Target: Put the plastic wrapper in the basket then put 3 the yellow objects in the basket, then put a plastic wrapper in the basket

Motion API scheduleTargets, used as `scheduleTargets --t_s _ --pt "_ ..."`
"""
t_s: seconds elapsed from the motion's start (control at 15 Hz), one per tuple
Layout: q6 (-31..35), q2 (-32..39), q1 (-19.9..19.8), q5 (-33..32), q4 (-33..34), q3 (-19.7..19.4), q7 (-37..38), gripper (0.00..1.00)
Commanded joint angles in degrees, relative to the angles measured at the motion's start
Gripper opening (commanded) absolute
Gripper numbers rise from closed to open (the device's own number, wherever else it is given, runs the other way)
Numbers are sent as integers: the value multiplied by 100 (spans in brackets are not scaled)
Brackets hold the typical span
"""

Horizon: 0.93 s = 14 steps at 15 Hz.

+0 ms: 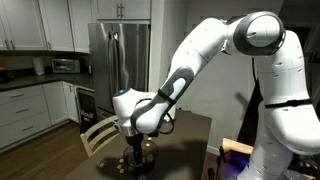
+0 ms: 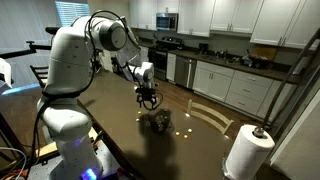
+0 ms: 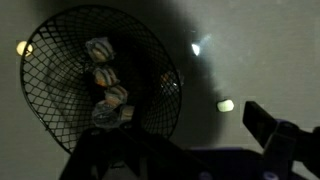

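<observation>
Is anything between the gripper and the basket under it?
Nothing. In an exterior view the gripper hangs over the basket with only air between them; the wrist view looks straight into it.

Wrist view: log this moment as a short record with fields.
basket: dark wire mesh, sitting on the table
in basket: a row of pale wrapped pieces; count unclear
yellow objects: at least two on the table outside the basket, one on each side
claw: open, nothing between its jaws
light: dim, details hard to read
</observation>
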Motion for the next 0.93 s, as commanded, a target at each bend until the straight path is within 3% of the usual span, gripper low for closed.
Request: scheduleTargets --t_s 0.0,0.47,0.87 --pt "-224 114 9 161 80 118 -424 100" --pt "40 161 64 39 5 54 -221 100" --pt "607 675 -84 507 136 331 -578 100"
